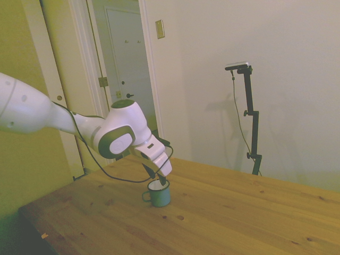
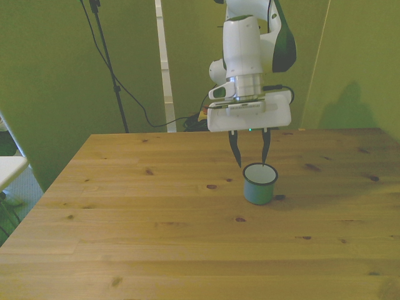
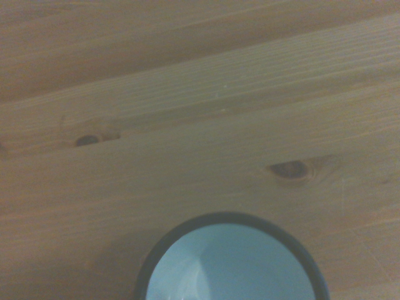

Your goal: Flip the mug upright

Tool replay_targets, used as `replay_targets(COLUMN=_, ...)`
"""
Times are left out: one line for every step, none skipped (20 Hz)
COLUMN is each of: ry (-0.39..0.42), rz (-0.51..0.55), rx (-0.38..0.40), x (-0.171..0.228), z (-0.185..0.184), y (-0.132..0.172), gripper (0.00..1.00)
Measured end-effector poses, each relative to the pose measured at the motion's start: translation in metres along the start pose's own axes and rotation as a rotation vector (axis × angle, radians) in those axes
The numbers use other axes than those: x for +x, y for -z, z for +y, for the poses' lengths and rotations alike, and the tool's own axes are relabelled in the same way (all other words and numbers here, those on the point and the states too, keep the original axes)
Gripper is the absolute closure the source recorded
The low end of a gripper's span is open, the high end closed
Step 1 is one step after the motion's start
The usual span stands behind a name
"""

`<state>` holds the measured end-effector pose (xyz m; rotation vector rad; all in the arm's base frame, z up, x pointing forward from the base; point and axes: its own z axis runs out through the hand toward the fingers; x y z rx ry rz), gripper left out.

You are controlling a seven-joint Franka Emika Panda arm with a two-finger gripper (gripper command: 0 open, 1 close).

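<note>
Teal enamel-style mug (image 2: 259, 185), one item, standing upright on its base with the mouth facing up. Rim dark; inside pale and whitish. The wrist view looks straight down into the mug (image 3: 231, 265) and shows a bare pale interior with nothing in it. A thin loop handle shows in the side view on the mug (image 1: 160, 194), pointing toward that picture's left; in the front view the handle cannot be made out.

Location: on the wooden table (image 2: 156, 237), right of centre in the front view and about midway between near and far edges. Bare boards with dark knots surround it, with no other object beside it.

Gripper (image 2: 251, 165), one item, white body with two thin dark fingers pointing down. Fingers stand apart, open to roughly the width of the mug's mouth. It sits directly above the far part of the rim: the finger on the front view's right reaches down to the rim, while the other ends just beyond the rim on the front view's left. Whether either tip actually touches the enamel cannot be told. Nothing is held between the fingers. In the side view the gripper (image 1: 157, 178) leans over the mug, its tips at the rim.

Arm (image 1: 64, 122), white, reaching in above the table.

Background: pale wall, a white door (image 1: 125, 58) and door frame behind the table in the side view.
</note>
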<state>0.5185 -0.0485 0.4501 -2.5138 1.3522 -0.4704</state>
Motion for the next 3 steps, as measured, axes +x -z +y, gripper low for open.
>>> replay_targets(ry=0.014, rz=0.002, rx=0.008, x=-0.012, z=0.003, y=0.009, gripper=0.0)
replay_targets(ry=0.029, rz=0.003, rx=0.015, x=-0.024, z=0.006, y=0.017, gripper=0.0)
replay_targets(ry=0.045, rz=0.003, rx=0.02, x=-0.038, z=0.011, y=0.024, gripper=0.0)
